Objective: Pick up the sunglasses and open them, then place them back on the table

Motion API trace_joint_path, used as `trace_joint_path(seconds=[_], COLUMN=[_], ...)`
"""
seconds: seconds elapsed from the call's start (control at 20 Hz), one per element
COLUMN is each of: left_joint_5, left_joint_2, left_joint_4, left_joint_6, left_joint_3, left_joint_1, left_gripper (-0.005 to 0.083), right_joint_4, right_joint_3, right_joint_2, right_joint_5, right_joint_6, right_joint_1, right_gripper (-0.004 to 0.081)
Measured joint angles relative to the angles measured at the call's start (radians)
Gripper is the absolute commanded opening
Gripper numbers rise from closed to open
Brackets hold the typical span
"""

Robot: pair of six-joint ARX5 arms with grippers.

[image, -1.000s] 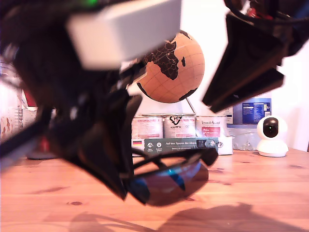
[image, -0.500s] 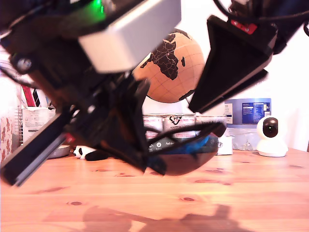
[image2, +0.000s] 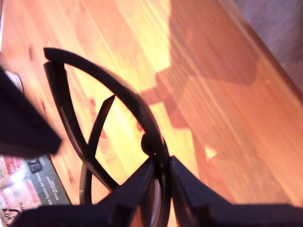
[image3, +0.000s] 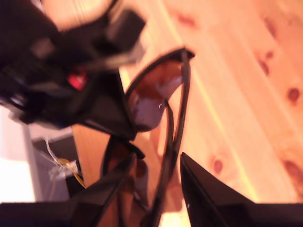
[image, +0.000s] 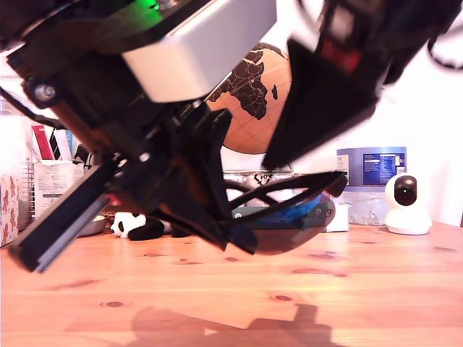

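One pair of sunglasses. One cork-coloured globe. One panda toy. One white security camera. One blue-labelled tub. Two grippers: my first gripper and my second gripper. The tins behind the sunglasses are largely hidden; their number is uncertain. One table.

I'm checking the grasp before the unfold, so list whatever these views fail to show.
- The sunglasses: in the exterior view, the end toward that view's left is hidden behind an arm.
- Grip spot: in the first wrist view, my first gripper covers the frame it clamps.
- The panda toy: in the exterior view, partly behind the arm.
- Second wrist view: blur smears the lenses.
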Motion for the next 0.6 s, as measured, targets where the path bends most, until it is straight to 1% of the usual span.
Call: trace_joint_path(seconds=[0.25,0.4,0.5,0.6], left_joint_5=[0.004,0.008,0.013,0.015], left_joint_2=[0.0,0.0,0.0,0.0], left_joint_4=[0.003,0.003,0.001,-0.005], left_joint_6=[0.001,0.001,0.001,0.001], left_joint_3=[0.0,0.0,0.0,0.0], left_joint_1=[0.0,0.0,0.0,0.0], left_gripper=[-0.0019,-0.0019,-0.0019,-0.0019], right_joint_4=[0.049,0.089,0.099,0.099], right_joint_3=[0.0,0.0,0.0,0.0], right_joint_2=[0.043,0.044,0.044,0.044], right_joint_5=[0.067,0.077,0.08,0.104], right_joint_6=[-0.024,-0.024,-0.025,-0.025], right_joint_1=[0.018,0.019,0.019,0.019], right_gripper=[0.0259,0.0226,0.0226,0.0226])
